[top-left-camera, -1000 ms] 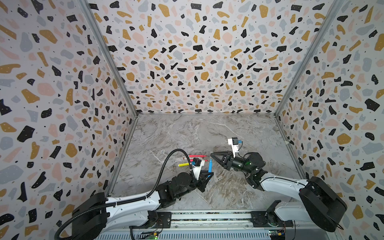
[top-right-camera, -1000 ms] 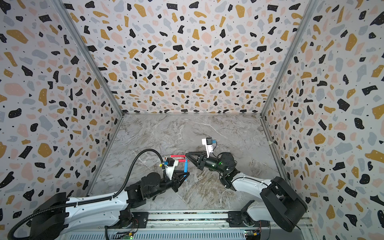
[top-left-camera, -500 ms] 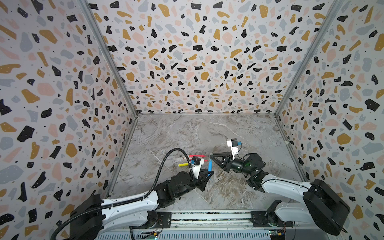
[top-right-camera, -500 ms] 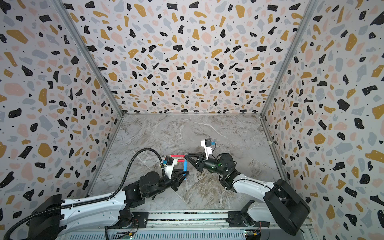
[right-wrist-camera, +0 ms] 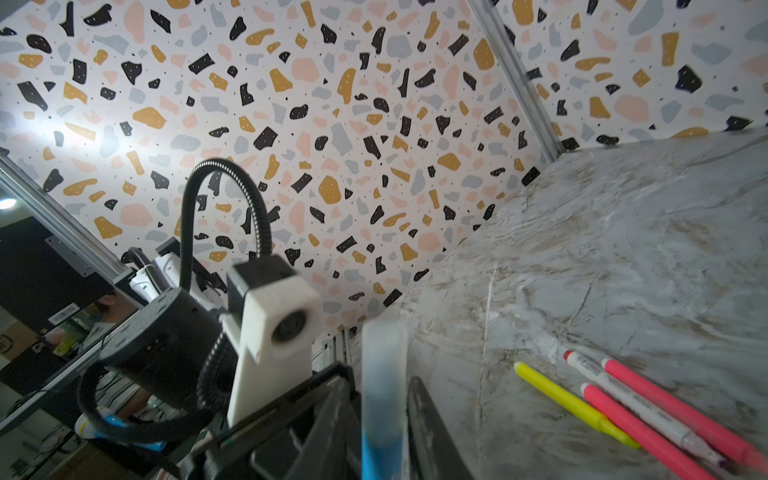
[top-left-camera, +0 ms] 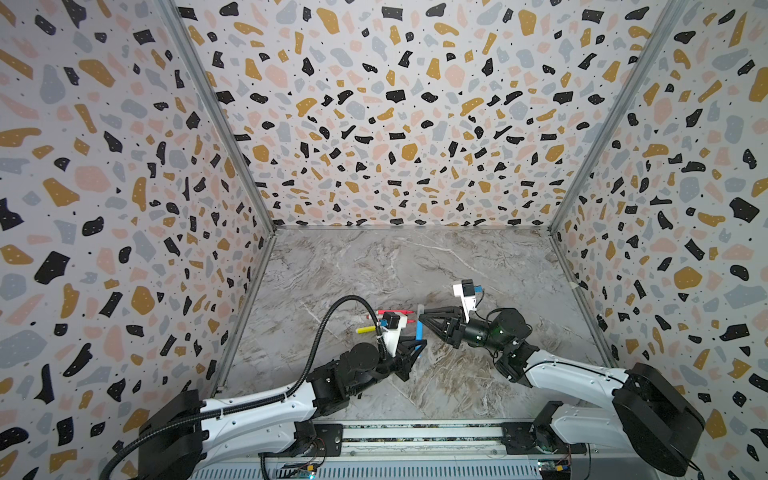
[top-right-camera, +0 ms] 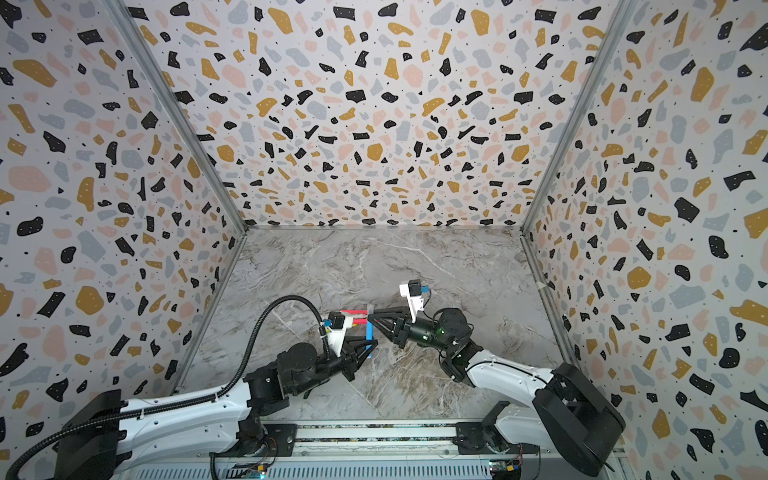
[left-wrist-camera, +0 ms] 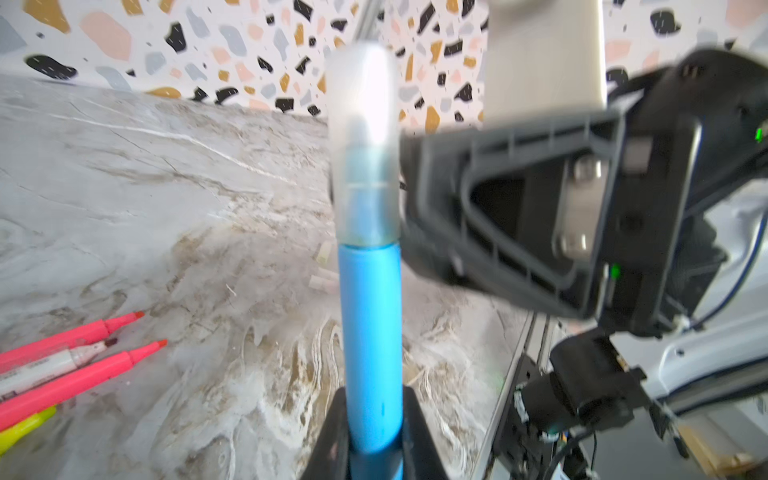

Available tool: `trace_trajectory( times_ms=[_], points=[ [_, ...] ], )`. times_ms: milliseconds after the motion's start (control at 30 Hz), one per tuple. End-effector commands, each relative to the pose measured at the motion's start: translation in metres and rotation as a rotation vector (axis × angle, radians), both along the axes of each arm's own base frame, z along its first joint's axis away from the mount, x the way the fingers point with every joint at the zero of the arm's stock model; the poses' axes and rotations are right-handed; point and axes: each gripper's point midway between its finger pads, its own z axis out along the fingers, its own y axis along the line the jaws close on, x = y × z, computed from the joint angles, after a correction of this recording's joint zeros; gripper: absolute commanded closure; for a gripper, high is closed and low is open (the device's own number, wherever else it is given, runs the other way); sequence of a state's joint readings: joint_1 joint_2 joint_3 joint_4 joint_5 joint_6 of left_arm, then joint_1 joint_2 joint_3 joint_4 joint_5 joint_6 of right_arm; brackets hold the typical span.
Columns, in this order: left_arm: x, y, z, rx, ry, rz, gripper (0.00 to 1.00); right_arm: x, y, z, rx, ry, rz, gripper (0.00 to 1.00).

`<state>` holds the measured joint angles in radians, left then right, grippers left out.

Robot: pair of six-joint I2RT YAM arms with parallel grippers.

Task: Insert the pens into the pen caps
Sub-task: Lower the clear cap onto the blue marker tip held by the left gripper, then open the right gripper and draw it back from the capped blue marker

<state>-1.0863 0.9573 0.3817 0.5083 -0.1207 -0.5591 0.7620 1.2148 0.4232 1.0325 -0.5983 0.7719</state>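
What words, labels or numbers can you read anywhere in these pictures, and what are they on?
No text can be read.
White marker: grey print along its barrel, too blurred to read.
Sticker on the dark panel outside the enclosure: barcode-like marks, too small to read.
Blue pen, its clear cap, pink markers, yellow marker: no print shows.

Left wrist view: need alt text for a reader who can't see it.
A blue pen is clamped in the left gripper, a translucent cap over its tip, with the right gripper right beside the cap. On the marble table lie two neon pink pens, a white marker and a yellow pen.
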Motion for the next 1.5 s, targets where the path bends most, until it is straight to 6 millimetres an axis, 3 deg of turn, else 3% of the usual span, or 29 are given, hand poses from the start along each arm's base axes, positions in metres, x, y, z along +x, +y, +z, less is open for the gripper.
trace_trajectory(
  times_ms=[0, 100, 300, 433, 600, 767, 967, 1467],
  points=[
    [0.012, 0.004, 0.046, -0.114, -0.096, 0.064, 1.00, -0.016, 0.000, -0.001, -0.042, -0.022, 0.052, 0.58],
    [0.013, 0.006, 0.038, -0.091, -0.094, 0.074, 1.00, -0.017, -0.003, 0.006, -0.054, -0.048, 0.039, 0.44],
    [0.012, 0.009, 0.035, -0.072, -0.100, 0.075, 1.00, -0.008, -0.019, 0.017, -0.090, -0.071, -0.038, 0.36],
    [0.012, 0.010, 0.032, -0.048, -0.106, 0.077, 1.00, 0.015, -0.028, 0.036, -0.147, -0.072, -0.107, 0.34],
    [0.013, 0.010, 0.031, -0.016, -0.114, 0.080, 1.00, 0.032, -0.019, 0.068, -0.217, -0.102, -0.124, 0.36],
    [0.014, 0.009, 0.030, -0.011, -0.111, 0.079, 1.00, 0.039, -0.005, 0.081, -0.242, -0.094, -0.097, 0.42],
    [0.013, 0.007, 0.032, -0.017, -0.110, 0.072, 1.00, 0.033, 0.021, 0.070, -0.309, -0.079, -0.044, 0.46],
    [0.012, 0.004, 0.032, -0.022, -0.107, 0.056, 1.00, 0.033, 0.028, 0.059, -0.328, -0.073, -0.028, 0.60]
  ],
)
